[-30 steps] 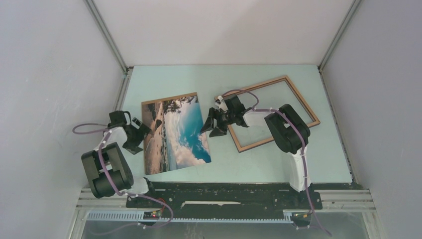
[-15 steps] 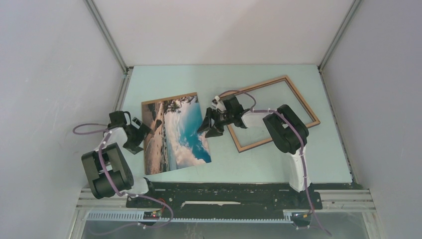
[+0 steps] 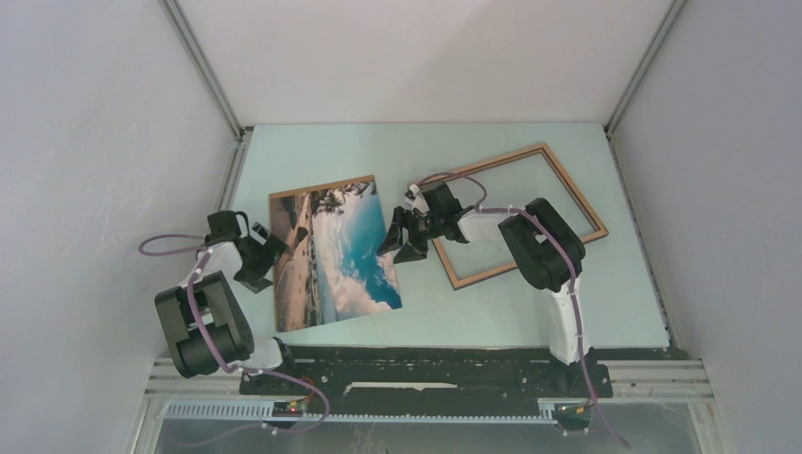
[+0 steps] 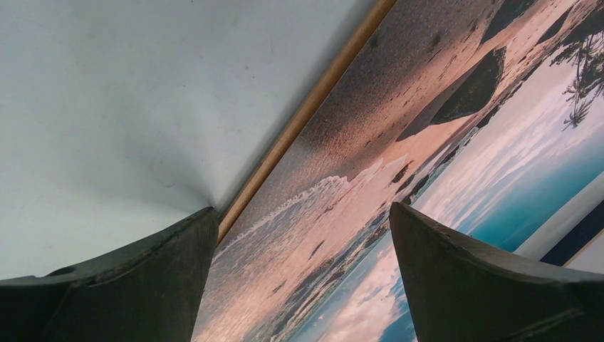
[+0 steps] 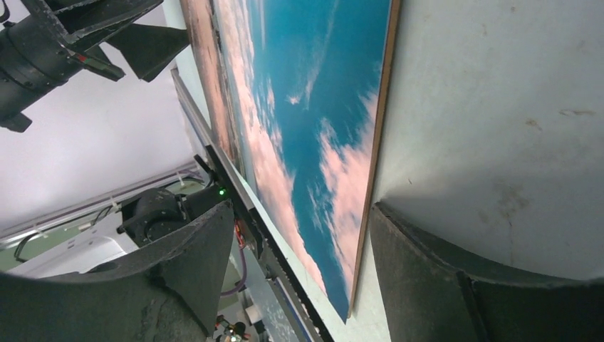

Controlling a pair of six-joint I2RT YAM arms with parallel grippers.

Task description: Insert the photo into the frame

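Observation:
The photo (image 3: pixel 333 251), a beach print on a thin brown board, lies flat on the pale table, left of centre. The empty wooden frame (image 3: pixel 574 187) lies tilted to its right. My left gripper (image 3: pixel 268 257) is open at the photo's left edge. In the left wrist view the photo (image 4: pixel 370 164) runs between the wide fingers of this gripper (image 4: pixel 303 209). My right gripper (image 3: pixel 397 241) is open at the photo's right edge, between photo and frame. In the right wrist view the edge of the photo (image 5: pixel 306 92) sits inside the gap of this gripper (image 5: pixel 303 206), untouched.
White walls close in the table on three sides. The black mounting rail (image 3: pixel 426 364) runs along the near edge. My right arm's forearm (image 3: pixel 492 222) lies over the frame's left part. The left arm (image 5: pixel 57 43) shows beyond the photo in the right wrist view.
My right gripper has edged a little to the left, closer onto the photo's right edge. The left gripper, photo and frame have stayed put.

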